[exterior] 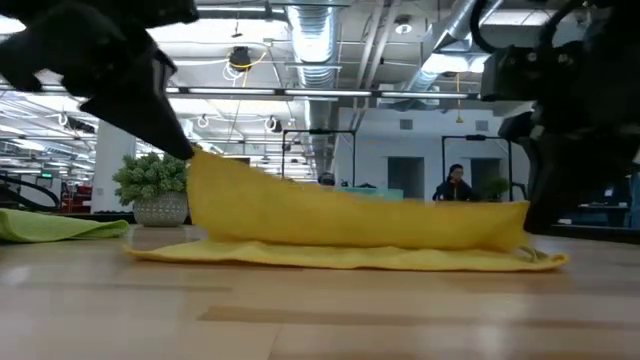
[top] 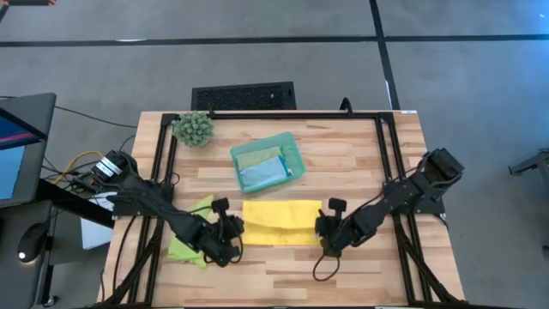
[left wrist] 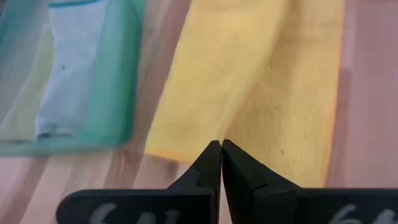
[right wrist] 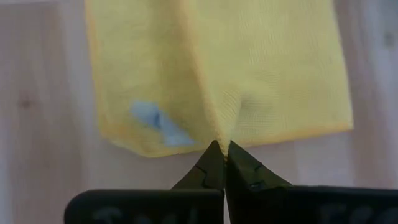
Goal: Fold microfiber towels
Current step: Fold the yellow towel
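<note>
The yellow towel [top: 281, 221] lies at the table's middle, doubled lengthwise. Its lower layer [exterior: 340, 258] is flat on the wood and its upper layer [exterior: 340, 218] is raised, higher at the left end. My left gripper [top: 236, 230] is shut on the towel's left end, my right gripper [top: 324, 230] on its right end. A lime green towel [top: 190, 245] lies crumpled on the table under my left arm. A pale sage towel [top: 256, 154] and a light blue towel [top: 264, 174] lie in the teal tray [top: 296, 154]. My left gripper pinches the yellow towel's left end [left wrist: 219, 135] between its two fingertips, slanting down from the table's left. The cloth rises to the fingers [exterior: 200, 160] and slopes down toward the right, while the lower layer stays on the table. My right gripper pinches a small pucker of cloth at the towel's right end [right wrist: 225, 127] between its fingertips, pointing steeply down from the right. That end [exterior: 515, 215] is held a little above the table, with the lower layer lying flat beneath.
A spiky green plant ball [top: 194, 129] stands at the far left corner. The teal tray sits behind the yellow towel. Bare wood lies along the near edge [top: 283, 283] and at the far right. A person [exterior: 455, 185] sits in the room beyond.
</note>
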You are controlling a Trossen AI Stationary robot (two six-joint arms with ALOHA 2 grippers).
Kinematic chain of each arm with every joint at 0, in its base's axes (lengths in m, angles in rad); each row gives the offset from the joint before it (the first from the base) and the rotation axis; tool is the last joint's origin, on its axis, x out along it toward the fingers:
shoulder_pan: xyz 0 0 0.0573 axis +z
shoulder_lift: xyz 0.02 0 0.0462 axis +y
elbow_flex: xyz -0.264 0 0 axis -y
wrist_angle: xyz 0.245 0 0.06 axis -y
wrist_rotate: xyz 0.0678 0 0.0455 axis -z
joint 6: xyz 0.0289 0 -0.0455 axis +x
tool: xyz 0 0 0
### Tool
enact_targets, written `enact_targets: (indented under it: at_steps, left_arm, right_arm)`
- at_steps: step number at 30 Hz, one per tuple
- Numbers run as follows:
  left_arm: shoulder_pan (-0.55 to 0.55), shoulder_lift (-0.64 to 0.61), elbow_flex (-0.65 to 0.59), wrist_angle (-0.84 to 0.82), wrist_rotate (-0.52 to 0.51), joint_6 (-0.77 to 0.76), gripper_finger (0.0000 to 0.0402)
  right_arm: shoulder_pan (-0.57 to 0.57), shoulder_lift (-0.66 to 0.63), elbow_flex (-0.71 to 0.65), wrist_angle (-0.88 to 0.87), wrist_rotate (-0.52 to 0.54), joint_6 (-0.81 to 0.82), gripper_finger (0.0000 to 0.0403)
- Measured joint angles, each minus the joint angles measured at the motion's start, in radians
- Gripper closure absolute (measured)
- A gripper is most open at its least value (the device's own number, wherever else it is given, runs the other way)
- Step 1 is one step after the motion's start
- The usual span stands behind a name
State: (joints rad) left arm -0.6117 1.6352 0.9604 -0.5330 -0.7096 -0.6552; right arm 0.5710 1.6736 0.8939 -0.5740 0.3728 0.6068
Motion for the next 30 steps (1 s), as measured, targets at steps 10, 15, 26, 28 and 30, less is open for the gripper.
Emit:
enact_targets:
  at_steps: [10,15,26,28,30]
  left_arm:
    - [-0.031,0.088,0.005,0.103,0.087,0.012,0.0401]
    - [-0.045,0.072,0.007,0.095,0.055,0.039,0.0401]
    - [-0.055,0.106,0.003,0.077,0.083,0.06,0.0401]
    - [-0.055,0.119,0.003,0.1,0.085,0.06,0.0401]
    - [-0.055,0.121,0.0,0.094,0.086,0.061,0.0401]
  right_arm:
    - [0.043,0.066,0.11,-0.112,-0.008,0.053,0.0387]
    - [0.054,0.051,0.18,-0.228,-0.002,0.074,0.0389]
    - [0.066,0.05,0.2,-0.204,-0.035,0.074,0.0384]
    - [0.072,0.05,0.2,-0.199,-0.057,0.074,0.0386]
    - [0.073,0.05,0.199,-0.198,-0.097,0.068,0.0387]
